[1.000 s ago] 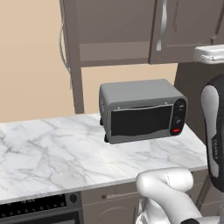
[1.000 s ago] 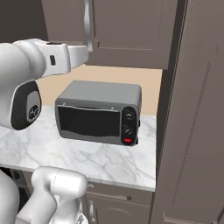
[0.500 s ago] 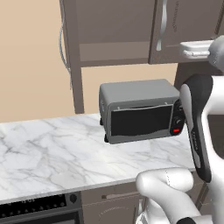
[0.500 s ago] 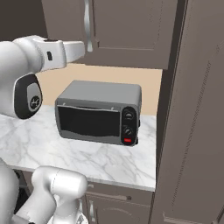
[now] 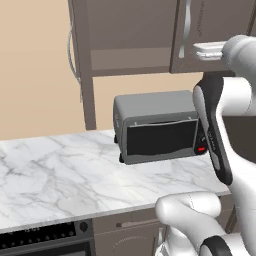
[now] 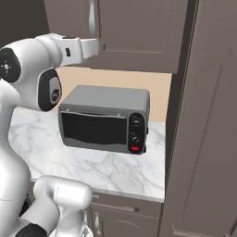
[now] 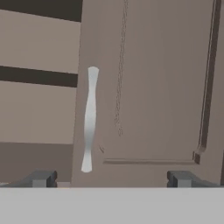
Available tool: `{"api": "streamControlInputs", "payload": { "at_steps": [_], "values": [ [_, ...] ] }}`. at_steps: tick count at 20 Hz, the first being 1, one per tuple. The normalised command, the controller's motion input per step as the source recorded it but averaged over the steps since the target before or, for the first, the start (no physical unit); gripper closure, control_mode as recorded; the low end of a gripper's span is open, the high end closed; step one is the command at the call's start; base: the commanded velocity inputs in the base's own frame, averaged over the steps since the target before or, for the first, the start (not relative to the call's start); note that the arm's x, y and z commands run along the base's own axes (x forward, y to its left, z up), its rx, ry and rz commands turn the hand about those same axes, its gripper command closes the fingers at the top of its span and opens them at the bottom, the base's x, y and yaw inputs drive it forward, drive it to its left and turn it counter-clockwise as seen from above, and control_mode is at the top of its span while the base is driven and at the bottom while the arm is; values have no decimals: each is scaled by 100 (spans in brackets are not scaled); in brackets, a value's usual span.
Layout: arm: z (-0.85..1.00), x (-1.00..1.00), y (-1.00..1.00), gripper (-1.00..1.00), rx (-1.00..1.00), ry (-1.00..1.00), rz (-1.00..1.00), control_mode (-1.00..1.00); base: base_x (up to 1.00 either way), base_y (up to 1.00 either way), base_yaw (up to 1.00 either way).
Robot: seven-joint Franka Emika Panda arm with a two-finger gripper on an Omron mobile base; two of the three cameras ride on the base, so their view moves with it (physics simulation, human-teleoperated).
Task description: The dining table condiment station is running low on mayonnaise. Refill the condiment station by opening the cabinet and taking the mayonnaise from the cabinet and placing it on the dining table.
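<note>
The cabinet (image 5: 220,20) hangs above the counter. Its right door (image 7: 157,87) is shut and carries a long curved silver handle (image 7: 89,118). The left door (image 5: 80,60) stands swung out, seen edge-on, and an inner shelf (image 5: 132,59) shows behind it. My gripper (image 7: 111,179) is open, its fingertips wide apart and empty, facing the lower part of the shut door just below and to the right of the handle. In the right base view my gripper (image 6: 97,46) sits right under that handle (image 6: 92,18). The mayonnaise and the dining table are out of view.
A grey toaster oven (image 5: 157,132) stands on the white marble counter (image 5: 60,175) under the cabinet. A tall dark cabinet (image 6: 208,129) rises at the counter's right end. A black oven panel (image 5: 45,235) sits below the counter at the left.
The arm has swung up, and the hand has shifted a little left in the left base view, toward the shut door's handle. The jaws stay open.
</note>
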Motion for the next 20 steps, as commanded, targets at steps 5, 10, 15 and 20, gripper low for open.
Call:
{"api": "streamControlInputs", "payload": {
  "at_steps": [5, 10, 15, 20],
  "values": [
    [10, 40, -1, -100, 0, 0, 0, -100, 0, 0, 0],
    [32, 38, 0, -100, 0, 0, 0, -100, 0, 0, 0],
    [17, 66, 4, -100, 0, 0, 2, -100, 0, 0, 0],
    [14, 85, 13, -100, 0, 1, 1, -100, 0, 0, 0]
  ]
}}
